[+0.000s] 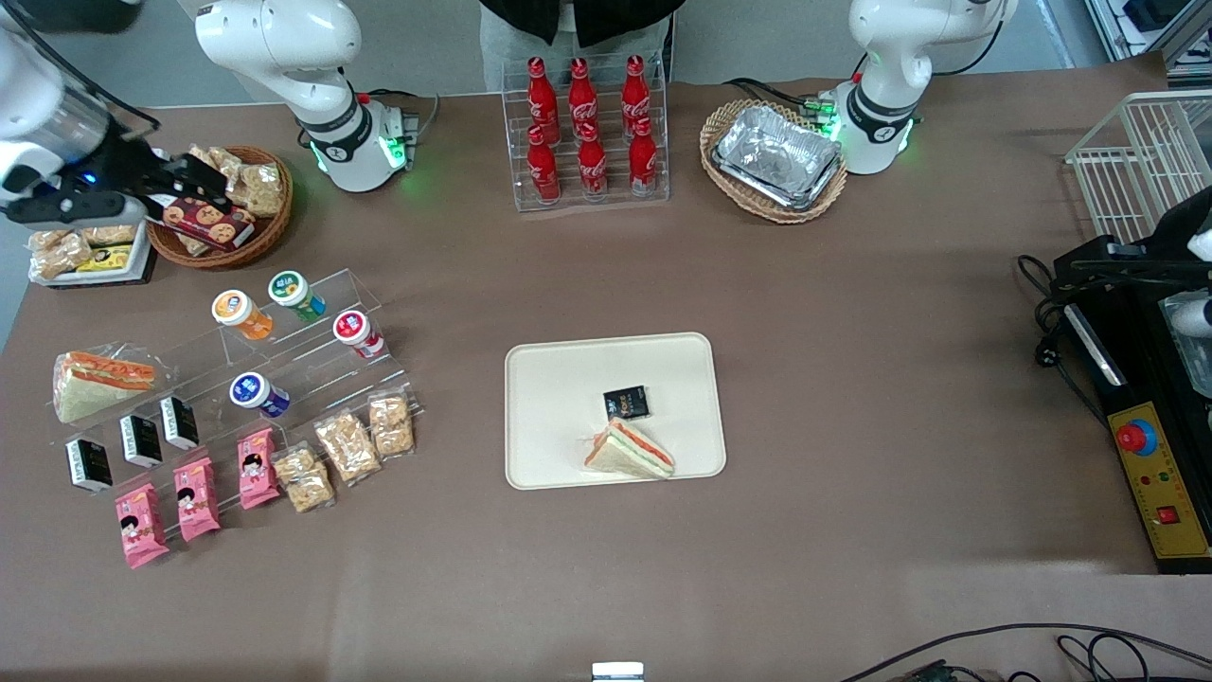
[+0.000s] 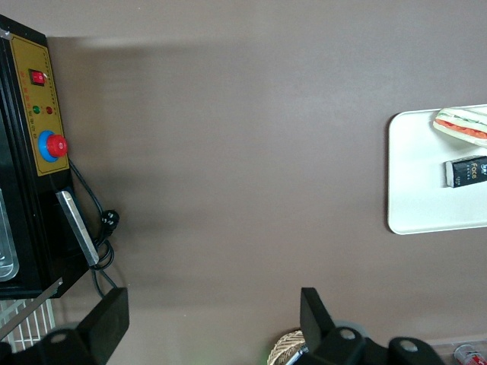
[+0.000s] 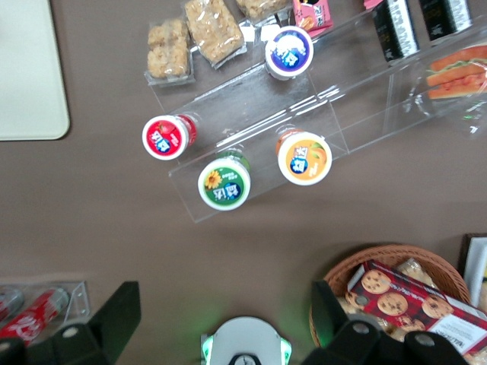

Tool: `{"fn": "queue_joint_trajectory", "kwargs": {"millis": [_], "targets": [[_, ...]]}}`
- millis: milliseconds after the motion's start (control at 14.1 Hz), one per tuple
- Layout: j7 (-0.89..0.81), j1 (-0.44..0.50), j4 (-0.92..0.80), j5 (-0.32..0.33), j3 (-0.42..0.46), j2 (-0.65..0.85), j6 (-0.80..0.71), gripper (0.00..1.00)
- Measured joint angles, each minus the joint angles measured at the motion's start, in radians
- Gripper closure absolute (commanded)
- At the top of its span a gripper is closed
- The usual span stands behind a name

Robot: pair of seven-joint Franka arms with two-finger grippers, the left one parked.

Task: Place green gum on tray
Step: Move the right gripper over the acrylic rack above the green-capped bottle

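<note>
The green gum point(image 1: 294, 292) stands on the top step of a clear stepped shelf, its white lid with a green-and-orange label facing up; the right wrist view shows it from above point(image 3: 224, 185). The cream tray point(image 1: 559, 398) lies at the table's middle, holding a sandwich point(image 1: 630, 451) and a small black packet point(image 1: 625, 403). Its edge shows in the right wrist view point(image 3: 27, 76). My right gripper point(image 1: 192, 180) hangs open and empty, high over a wicker snack basket, farther from the front camera than the gum. Its wide-apart fingers point(image 3: 122, 312) frame a white arm base.
Orange point(image 1: 239, 311), red point(image 1: 353, 330) and blue point(image 1: 252, 391) gum bottles share the shelf point(image 1: 312, 360). The snack basket point(image 1: 222, 204), a cola rack point(image 1: 587, 133), foil trays in a basket point(image 1: 776, 161), pink packets point(image 1: 194, 497) and a control box point(image 1: 1150, 474) stand around.
</note>
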State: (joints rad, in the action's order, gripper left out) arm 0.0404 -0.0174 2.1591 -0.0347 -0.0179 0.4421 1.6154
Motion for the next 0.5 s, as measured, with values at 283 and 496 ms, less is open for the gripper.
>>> {"fn": "queue_joint_trajectory", "kwargs": {"millis": [283,496], "targets": [[0.000,0.016,0.174,0.000,0.003,0.006,0.188,0.00],[-0.015,0.033,0.253,0.000,0.003,-0.004,0.292,0.01]]}}
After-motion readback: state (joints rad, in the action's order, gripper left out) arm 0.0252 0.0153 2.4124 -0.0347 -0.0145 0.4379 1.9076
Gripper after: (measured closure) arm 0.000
